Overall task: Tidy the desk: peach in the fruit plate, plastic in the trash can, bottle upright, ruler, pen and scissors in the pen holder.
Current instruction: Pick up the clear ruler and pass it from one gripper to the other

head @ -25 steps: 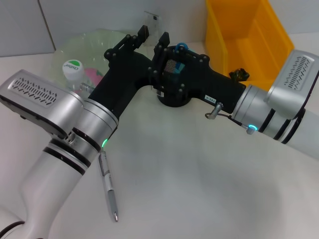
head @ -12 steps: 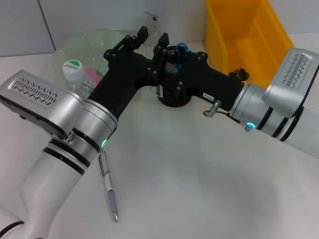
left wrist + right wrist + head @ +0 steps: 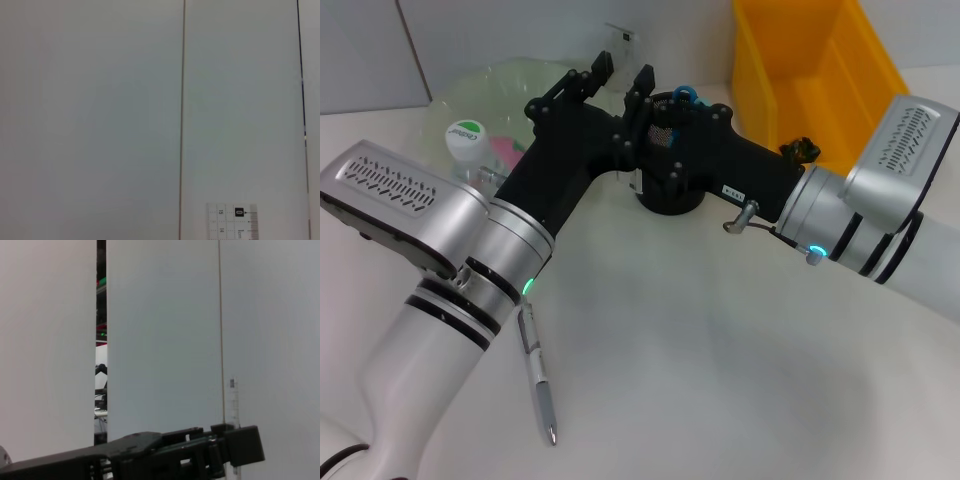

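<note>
Left fingers [image 3: 618, 72] still in the same place

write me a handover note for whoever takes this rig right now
Left gripper and right gripper: both over the pen holder, close together at the upright ruler; which one grips it cannot be told.
Done: peach in the fruit plate, bottle upright, scissors in the pen holder.
Left: ruler into the holder, then the pen, which lies on the desk by the left arm.
Plastic: not visible; check the trash can.
</note>
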